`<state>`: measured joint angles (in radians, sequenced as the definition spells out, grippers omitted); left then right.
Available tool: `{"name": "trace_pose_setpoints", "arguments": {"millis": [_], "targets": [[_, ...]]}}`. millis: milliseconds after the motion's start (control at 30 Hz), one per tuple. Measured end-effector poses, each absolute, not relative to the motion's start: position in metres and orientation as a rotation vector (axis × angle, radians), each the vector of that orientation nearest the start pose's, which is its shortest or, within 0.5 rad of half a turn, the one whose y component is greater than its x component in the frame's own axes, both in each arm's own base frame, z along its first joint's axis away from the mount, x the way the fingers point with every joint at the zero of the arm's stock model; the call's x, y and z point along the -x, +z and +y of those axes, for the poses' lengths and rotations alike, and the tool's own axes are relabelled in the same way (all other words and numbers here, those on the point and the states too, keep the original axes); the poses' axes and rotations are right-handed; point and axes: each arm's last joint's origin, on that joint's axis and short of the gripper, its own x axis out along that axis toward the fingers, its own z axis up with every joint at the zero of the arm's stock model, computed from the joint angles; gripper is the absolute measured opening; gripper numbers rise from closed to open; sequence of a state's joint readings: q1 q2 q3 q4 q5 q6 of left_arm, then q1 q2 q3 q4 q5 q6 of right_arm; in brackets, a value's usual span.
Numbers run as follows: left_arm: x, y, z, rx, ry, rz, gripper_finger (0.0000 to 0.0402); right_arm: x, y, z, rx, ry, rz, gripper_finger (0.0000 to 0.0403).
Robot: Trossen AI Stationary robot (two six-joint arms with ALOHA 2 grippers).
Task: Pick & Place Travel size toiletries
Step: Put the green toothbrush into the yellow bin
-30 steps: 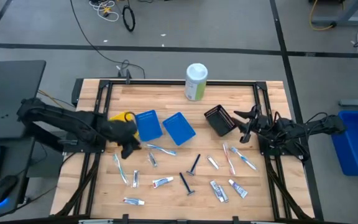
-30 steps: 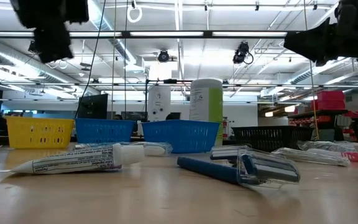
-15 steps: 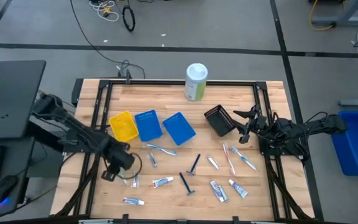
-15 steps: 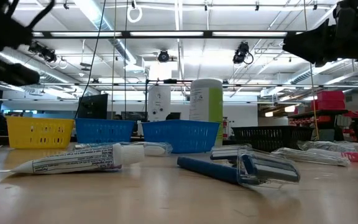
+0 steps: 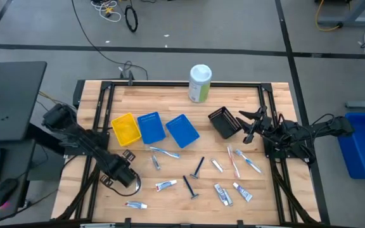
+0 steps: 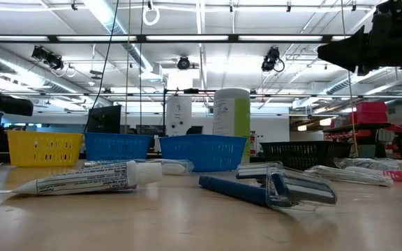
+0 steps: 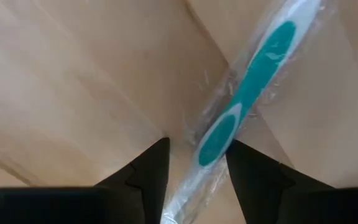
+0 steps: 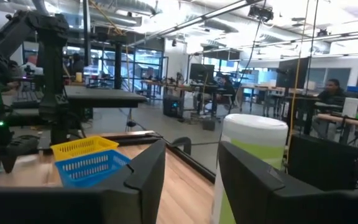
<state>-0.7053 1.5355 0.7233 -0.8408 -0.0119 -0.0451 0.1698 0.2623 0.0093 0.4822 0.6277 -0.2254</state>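
My left gripper [image 5: 123, 175] is over the table's near-left part, pointing down and open. In the left wrist view its fingers [image 7: 197, 146] stand on either side of a clear-wrapped toothbrush [image 7: 247, 93] with a teal and white handle that lies flat on the wood. In the high view the gripper hides this toothbrush. Other toiletries lie scattered: toothbrushes, tubes [image 5: 165, 185] [image 5: 136, 204] [image 5: 222, 194], and razors [image 5: 198, 166] [image 5: 189, 187]. My right gripper [image 5: 252, 123] waits open beside the black tray [image 5: 224, 122].
A yellow tray [image 5: 125, 128] and two blue trays [image 5: 150, 126] [image 5: 183, 130] stand in a row at the table's middle-far part. A white-green canister [image 5: 199, 83] stands at the far edge. In the low view a tube [image 6: 82, 180] and a razor [image 6: 267, 189] lie close by.
My left gripper has moved from over the yellow tray toward the table's near edge and down, over the toothbrush at the near left. The yellow tray now shows uncovered. My right arm has kept still.
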Motion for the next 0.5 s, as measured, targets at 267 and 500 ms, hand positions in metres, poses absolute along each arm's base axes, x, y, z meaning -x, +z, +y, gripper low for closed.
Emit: {"name": "trace_pose_setpoints", "arguments": {"millis": [267,500], "targets": [[-0.166,0.135,-0.14,-0.538,-0.45,1.584,0.0037,-0.107,0.189,0.001,0.133,-0.477,-0.156,0.0138],[-0.177,0.156,-0.147,-0.562,-0.384,1.551,0.0034,-0.108,0.189,0.001,0.133,-0.477,-0.154,0.0126]]}}
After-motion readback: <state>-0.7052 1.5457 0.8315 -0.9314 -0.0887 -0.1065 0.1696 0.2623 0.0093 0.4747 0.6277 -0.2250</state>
